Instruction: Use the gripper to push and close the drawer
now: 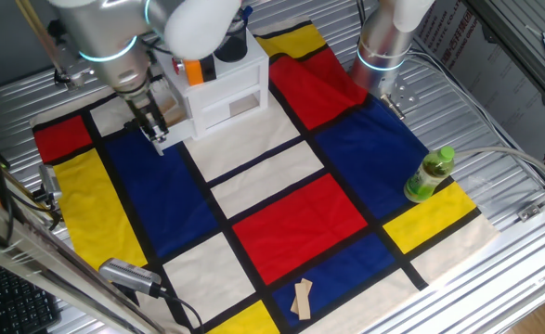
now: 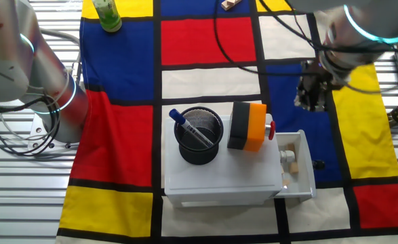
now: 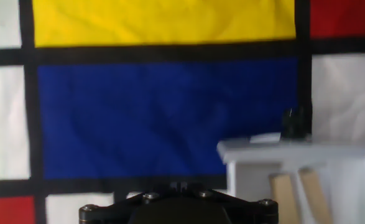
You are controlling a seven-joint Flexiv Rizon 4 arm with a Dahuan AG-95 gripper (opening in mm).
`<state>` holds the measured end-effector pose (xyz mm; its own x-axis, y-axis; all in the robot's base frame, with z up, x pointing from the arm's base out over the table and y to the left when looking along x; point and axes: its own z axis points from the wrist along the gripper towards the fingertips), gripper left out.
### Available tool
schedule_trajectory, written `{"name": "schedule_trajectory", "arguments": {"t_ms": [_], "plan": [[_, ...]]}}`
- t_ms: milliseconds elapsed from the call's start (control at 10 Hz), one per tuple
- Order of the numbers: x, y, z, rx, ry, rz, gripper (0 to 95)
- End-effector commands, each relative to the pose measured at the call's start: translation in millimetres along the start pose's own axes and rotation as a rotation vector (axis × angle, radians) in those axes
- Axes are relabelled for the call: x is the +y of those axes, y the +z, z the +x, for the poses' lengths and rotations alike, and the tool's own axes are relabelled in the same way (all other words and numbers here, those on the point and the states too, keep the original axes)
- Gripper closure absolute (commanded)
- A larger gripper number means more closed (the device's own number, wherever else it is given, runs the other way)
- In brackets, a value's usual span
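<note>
The gripper (image 1: 154, 130) hangs low over a blue square of the checked cloth (image 1: 291, 209), just beside the open drawer (image 2: 297, 169). Its fingers are pressed together; they look like one dark lump in the other fixed view. The drawer sticks out from the side of the white cabinet (image 2: 219, 179), and two tan wooden pieces (image 3: 297, 196) lie inside it. On top of the cabinet stand a black mesh cup (image 2: 199, 139) with a blue pen and an orange and black block (image 2: 248, 127). A green bottle (image 1: 429, 174) stands well apart, and more wooden pieces (image 1: 302, 299) lie at the cloth's near edge.
</note>
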<state>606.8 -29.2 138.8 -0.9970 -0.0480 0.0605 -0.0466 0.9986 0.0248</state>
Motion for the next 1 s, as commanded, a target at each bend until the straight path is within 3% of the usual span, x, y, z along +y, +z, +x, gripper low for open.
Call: {"name": "schedule_trajectory", "arguments": {"t_ms": [100,300,1000], "plan": [[-3.7,6.1,-10.8,0.003,-0.004,0.0,95.0],[-4.9,9.9,-21.6,-0.003,-0.005,-0.002,95.0],[-4.6,9.7,-25.9,-0.017,-0.004,-0.003,95.0]]}}
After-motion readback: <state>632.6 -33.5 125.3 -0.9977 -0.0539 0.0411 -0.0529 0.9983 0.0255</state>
